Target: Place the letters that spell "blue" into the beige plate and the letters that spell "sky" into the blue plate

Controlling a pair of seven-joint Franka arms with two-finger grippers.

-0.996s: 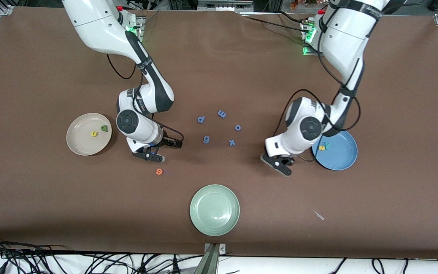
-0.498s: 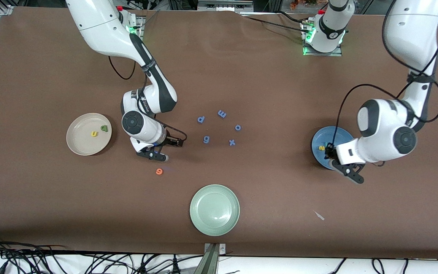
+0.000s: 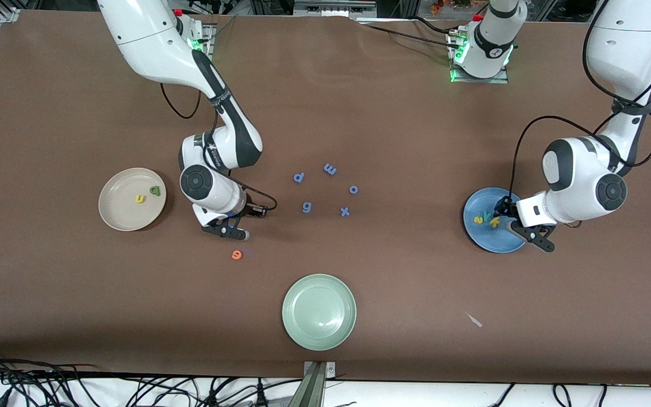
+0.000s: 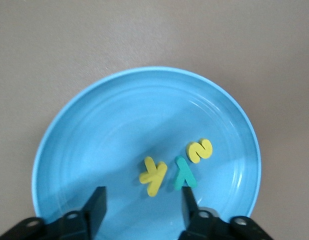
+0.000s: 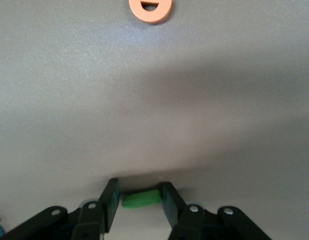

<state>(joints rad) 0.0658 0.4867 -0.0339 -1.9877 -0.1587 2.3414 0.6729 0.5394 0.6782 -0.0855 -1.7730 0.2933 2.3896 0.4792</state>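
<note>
In the left wrist view the blue plate [image 4: 119,115] holds a yellow k [image 4: 153,175], a teal y [image 4: 183,173] and a yellow z [image 4: 200,150]. My left gripper [image 4: 142,192] hangs open just over the plate [image 3: 489,240], with nothing between its fingers. My right gripper [image 5: 140,192] is down at the table between the beige plate [image 3: 116,217] and the blue-violet letters. It is closing on the ends of the green bar l [image 5: 141,199]. The orange e [image 3: 237,255] lies on the table just nearer the camera. The beige plate holds the yellow u [image 3: 140,198] and dark green b [image 3: 156,191].
Several blue-violet letters [image 3: 307,207] lie scattered mid-table between the arms. A pale green plate [image 3: 319,311] sits near the front edge. A small pale scrap [image 3: 474,320] lies on the table toward the left arm's end.
The left arm swung from mid-table to over the blue plate and opened; the yellow k now lies in the plate. The right gripper stayed low and closed in on the green l.
</note>
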